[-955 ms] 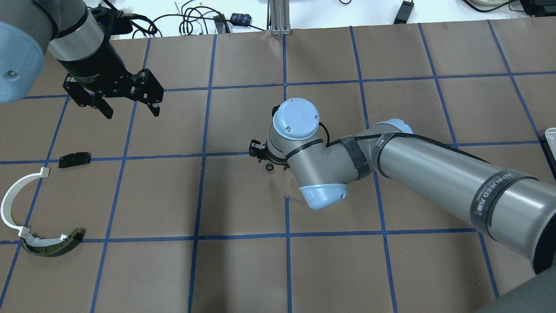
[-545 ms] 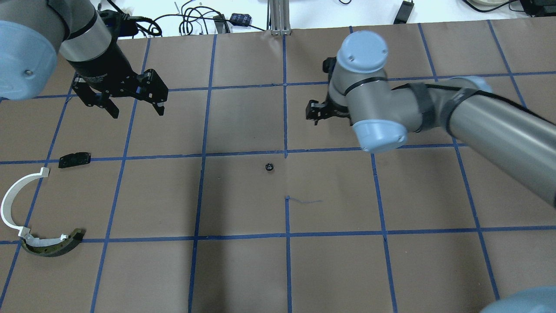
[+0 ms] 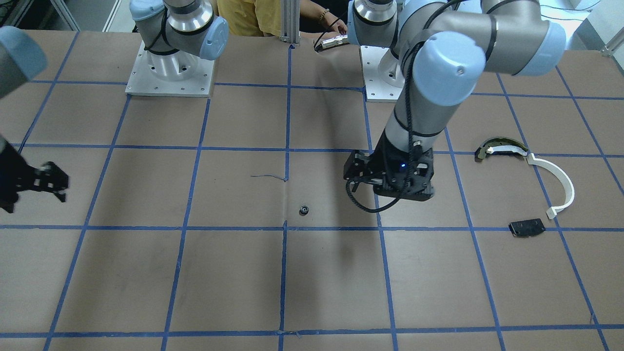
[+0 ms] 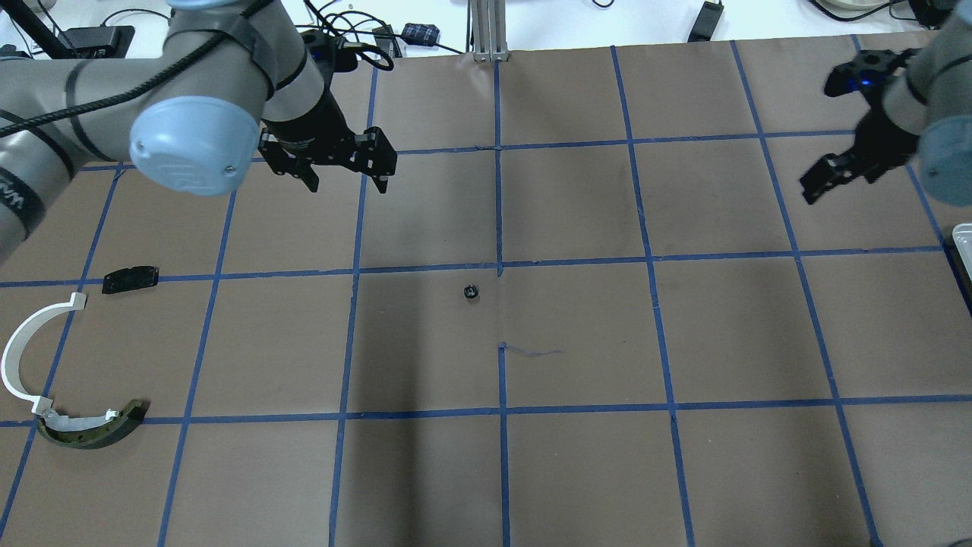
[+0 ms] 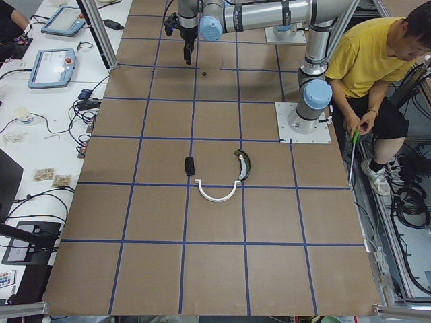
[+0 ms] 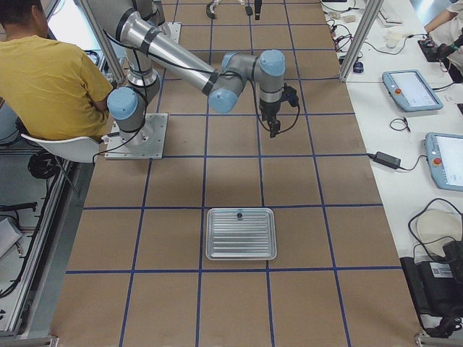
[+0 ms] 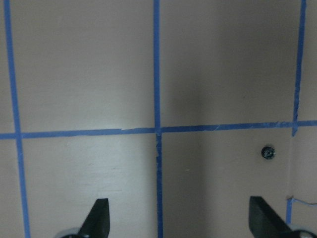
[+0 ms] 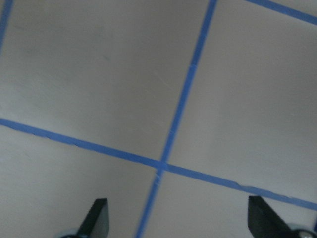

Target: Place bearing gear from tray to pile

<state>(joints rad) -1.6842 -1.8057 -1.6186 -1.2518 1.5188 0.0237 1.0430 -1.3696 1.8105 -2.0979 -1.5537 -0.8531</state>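
Only blurred strap lettering (image 4: 9,187); bearing gear (image 4: 471,292) lies loose.

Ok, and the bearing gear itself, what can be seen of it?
The bearing gear is a tiny round dark part with a paler centre; teeth and material too small to tell. It lies alone on the brown-papered table, near the middle, beside a crossing of blue tape lines. Nothing touches it: the open left gripper hangs nearer, the open right gripper far off.
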